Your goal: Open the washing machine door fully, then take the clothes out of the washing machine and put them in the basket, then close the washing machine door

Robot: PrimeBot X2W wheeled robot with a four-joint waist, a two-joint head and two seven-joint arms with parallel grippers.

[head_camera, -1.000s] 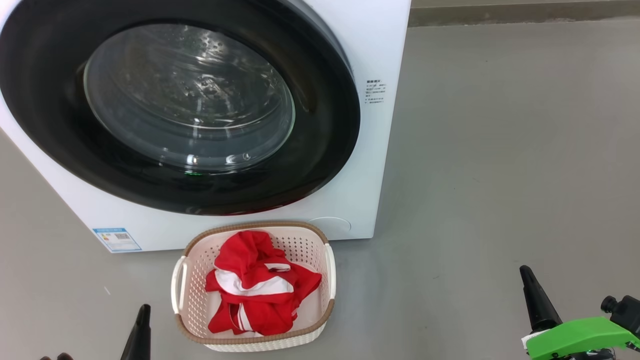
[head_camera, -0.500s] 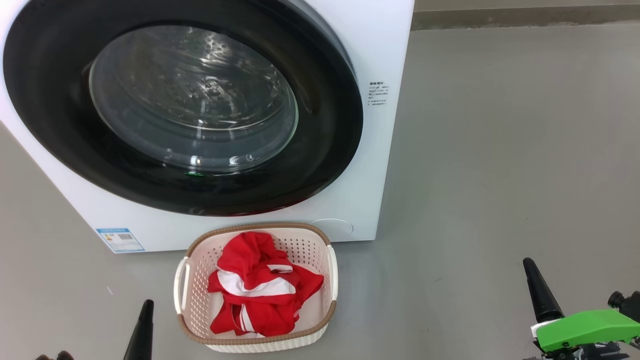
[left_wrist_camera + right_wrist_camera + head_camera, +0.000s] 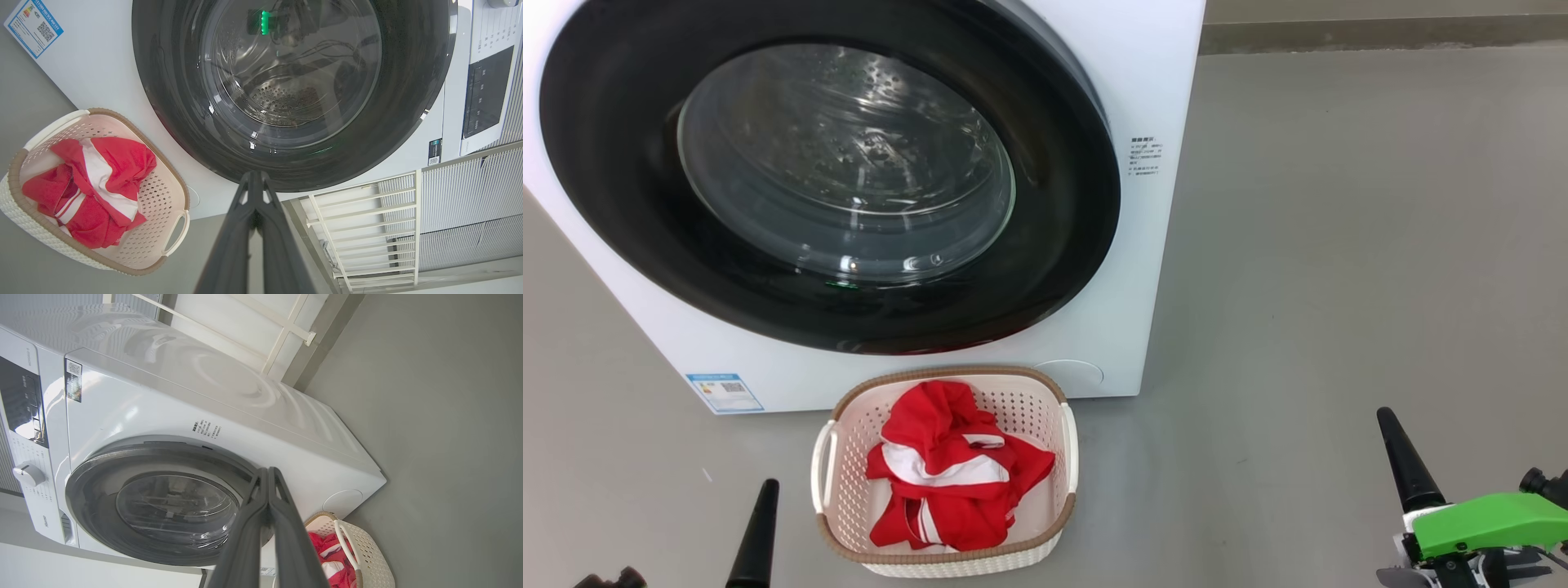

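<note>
Now: door closed on washer; red clothes in basket on floor; left tool, right tool both pinched together, empty.

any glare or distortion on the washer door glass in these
Head view: sharp, evenly lit, small white glints low on the door glass. Left wrist view: the washing machine looks bowed at its edges; green glint in the glass. Right wrist view: scene tilted, broad pale sheen on the machine's side, right end effector slightly soft.

Grey floor w/ washing machine & basket just in front.
</note>
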